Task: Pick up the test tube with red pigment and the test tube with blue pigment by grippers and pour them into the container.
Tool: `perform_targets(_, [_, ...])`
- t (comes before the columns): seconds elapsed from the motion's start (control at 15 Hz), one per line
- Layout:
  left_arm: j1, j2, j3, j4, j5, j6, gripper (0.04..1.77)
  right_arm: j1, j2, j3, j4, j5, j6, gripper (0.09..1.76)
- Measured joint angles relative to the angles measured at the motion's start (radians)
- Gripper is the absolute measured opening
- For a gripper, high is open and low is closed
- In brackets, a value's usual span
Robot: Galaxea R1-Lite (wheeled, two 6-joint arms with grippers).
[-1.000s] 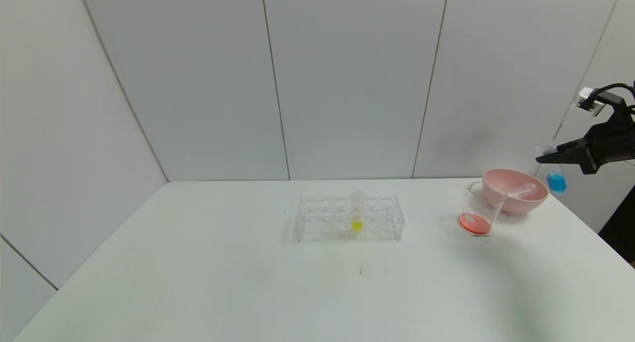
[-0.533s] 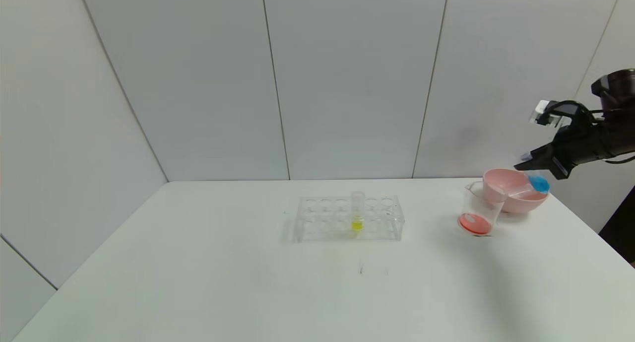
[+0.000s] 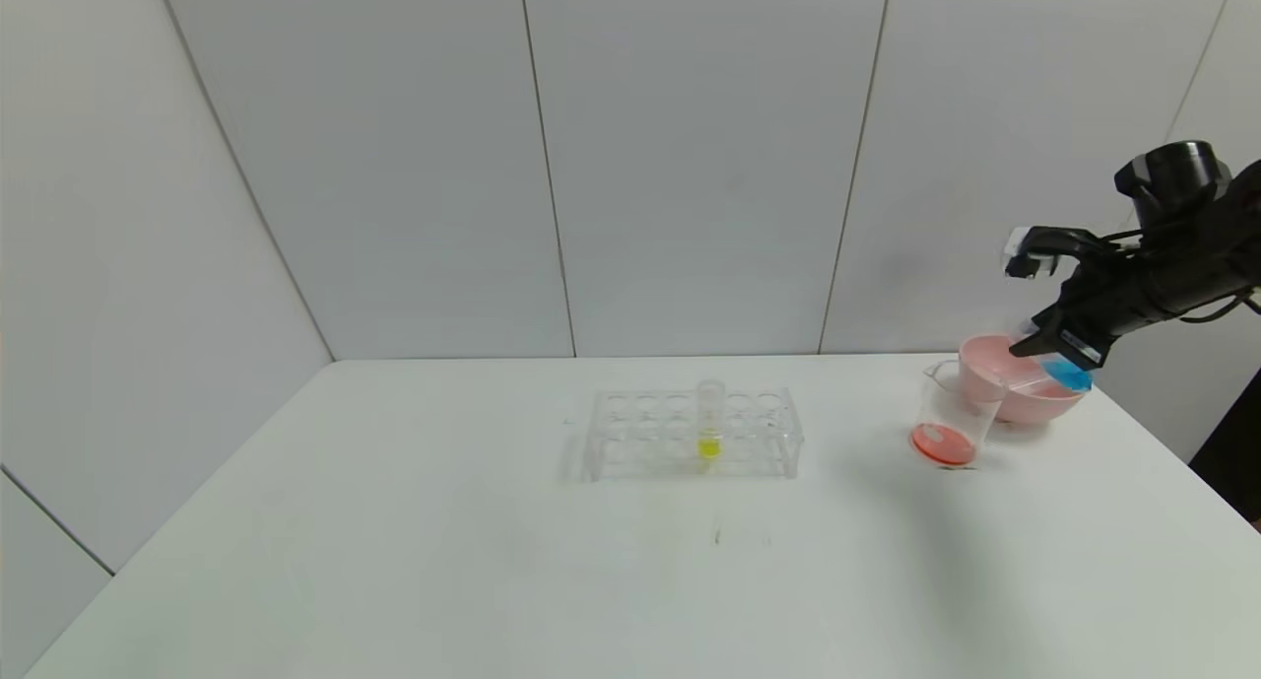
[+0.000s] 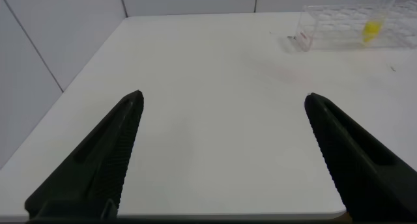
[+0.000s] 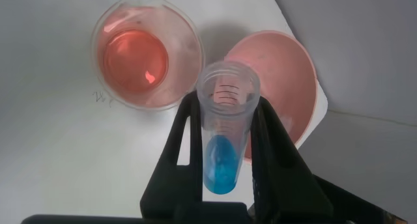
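Observation:
My right gripper is shut on the test tube with blue pigment and holds it tilted in the air above the pink bowl, just right of the container. In the right wrist view the tube sits between the jaws of the gripper, open mouth toward the container, blue liquid still at its bottom. The container, a clear beaker, stands on the table with red liquid in it. No tube with red liquid shows. My left gripper is open and empty over the table's left part.
The pink bowl stands just behind and right of the beaker, and a clear empty tube seems to lie in it. A clear tube rack with a yellow-liquid tube stands mid-table. The table's right edge is close to the bowl.
My right gripper has moved left with the blue tube, from beyond the table's right edge to above the pink bowl, and has tilted the tube. Beaker, bowl and rack have not moved.

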Motion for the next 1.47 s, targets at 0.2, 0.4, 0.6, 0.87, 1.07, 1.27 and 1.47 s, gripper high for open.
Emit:
perform_targets(0.2, [0.0, 0.0, 0.0, 0.0, 0.0, 0.0, 1.76, 0.027, -0.005, -0.002, 0.03, -0.084, -0.017, 0.49])
perform_targets(0.4, [0.0, 0.0, 0.0, 0.0, 0.0, 0.0, 1.76, 0.05, -0.007, -0.002, 0.038, -0.143, -0.023, 0.49])
perform_targets(0.6, [0.0, 0.0, 0.0, 0.0, 0.0, 0.0, 1.76, 0.071, -0.009, -0.002, 0.073, -0.216, -0.046, 0.49])
perform_targets(0.87, [0.0, 0.0, 0.0, 0.0, 0.0, 0.0, 1.76, 0.096, -0.009, -0.002, 0.096, -0.292, -0.067, 0.49])
perform_targets(1.07, [0.0, 0.0, 0.0, 0.0, 0.0, 0.0, 1.76, 0.115, -0.005, -0.002, 0.096, -0.348, -0.076, 0.49])
perform_targets(1.27, [0.0, 0.0, 0.0, 0.0, 0.0, 0.0, 1.76, 0.135, 0.001, -0.002, 0.114, -0.395, -0.094, 0.49])
perform_targets(1.47, [0.0, 0.0, 0.0, 0.0, 0.0, 0.0, 1.76, 0.15, 0.006, -0.002, 0.13, -0.406, -0.096, 0.49])
